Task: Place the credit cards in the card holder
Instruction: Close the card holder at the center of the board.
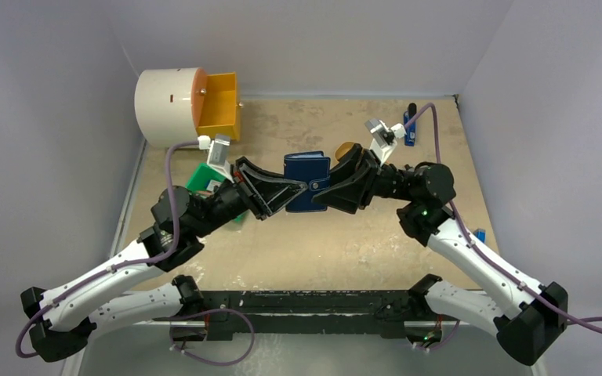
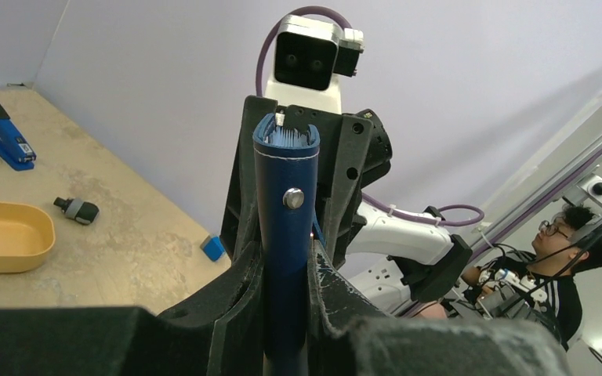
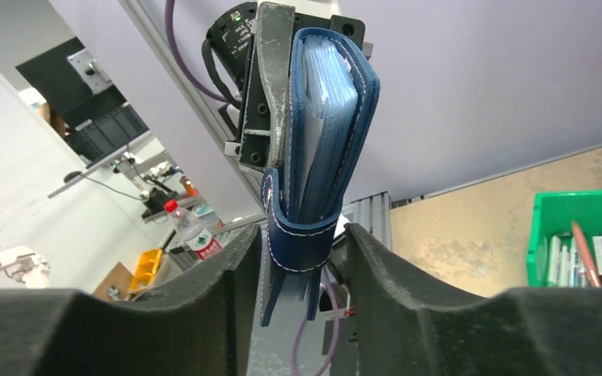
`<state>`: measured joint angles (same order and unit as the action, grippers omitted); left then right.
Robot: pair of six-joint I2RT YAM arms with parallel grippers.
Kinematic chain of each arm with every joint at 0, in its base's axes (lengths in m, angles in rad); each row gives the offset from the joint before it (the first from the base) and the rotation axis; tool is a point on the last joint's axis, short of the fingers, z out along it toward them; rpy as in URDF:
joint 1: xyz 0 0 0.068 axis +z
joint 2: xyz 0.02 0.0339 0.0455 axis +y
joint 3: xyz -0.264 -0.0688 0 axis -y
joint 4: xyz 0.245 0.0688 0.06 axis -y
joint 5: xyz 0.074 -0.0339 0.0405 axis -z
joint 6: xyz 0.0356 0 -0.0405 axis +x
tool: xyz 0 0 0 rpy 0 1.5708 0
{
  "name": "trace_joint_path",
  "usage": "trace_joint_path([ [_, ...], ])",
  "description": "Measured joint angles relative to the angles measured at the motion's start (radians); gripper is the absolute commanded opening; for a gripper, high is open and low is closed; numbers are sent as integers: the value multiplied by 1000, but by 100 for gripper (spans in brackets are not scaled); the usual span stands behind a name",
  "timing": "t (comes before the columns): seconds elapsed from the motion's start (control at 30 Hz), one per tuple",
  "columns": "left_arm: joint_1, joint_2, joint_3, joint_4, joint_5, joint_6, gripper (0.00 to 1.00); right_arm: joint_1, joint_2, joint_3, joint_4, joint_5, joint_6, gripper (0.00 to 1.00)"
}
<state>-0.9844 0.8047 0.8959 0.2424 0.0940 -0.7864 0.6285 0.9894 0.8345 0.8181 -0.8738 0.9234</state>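
- Card holder (image 1: pixel 307 180): a small navy-blue folding wallet with white stitching. It is held clear of the sand-coloured tabletop (image 1: pixel 345 243), near the table's centre in the top view, and is folded flat.
  - The right wrist view shows clear plastic sleeves packed between the covers.
  - In that view the snap tab (image 3: pixel 302 232) is wrapped round the open edge.
  - In the left wrist view the small light metal stud (image 2: pixel 293 198) sits on the outer face.
- Left gripper (image 1: pixel 291 189): at the wallet's 9 o'clock. Its black fingers are clamped on one edge of the wallet, one pad on each cover.
- Right gripper (image 1: pixel 323 190): at the wallet's 3 o'clock, still closing on the opposite edge. The wallet is therefore held by the left gripper alone.
- Credit cards: none lies loose on the visible tabletop. Whether any sit inside the sleeves cannot be told.
- Progress (a judgement):
  - With the wallet folded, the tab round it and no card outside, the loading step looks finished or nearly so.
  - Pressing the snap home and setting the wallet down appear to be what is left.
  - If cards lie hidden under the arms, loading remains.
- Surroundings, from the wallet in the top view:
  - A green plastic bin (image 3: pixel 580 196) holding pens is at 9 o'clock, partly under the left arm.
  - A white cylindrical drum (image 1: pixel 168 106) with an orange drawer (image 1: pixel 218 110) is at 10 o'clock.
  - A blue stapler (image 2: pixel 0 129) is at 2 o'clock.
  - A mustard-yellow oval tray (image 2: pixel 0 235) is just behind the right gripper.
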Motion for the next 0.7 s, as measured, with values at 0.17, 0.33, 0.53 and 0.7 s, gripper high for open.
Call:
trace_joint_path([
  [0.17,0,0,0,17,-2,-11,0,7,6,0,31,1,35,18],
  [0.33,0,-1,-4,40,-9,-15,45,13,10,-1,47,19,69,0],
  [0.53,0,-16,-13,34,-63,-32,64,13,-5,-1,-89,42,-5,0],
  [0.7,0,-69,-42,16,-117,-29,63,15,-25,3,-231,52,-70,0],
])
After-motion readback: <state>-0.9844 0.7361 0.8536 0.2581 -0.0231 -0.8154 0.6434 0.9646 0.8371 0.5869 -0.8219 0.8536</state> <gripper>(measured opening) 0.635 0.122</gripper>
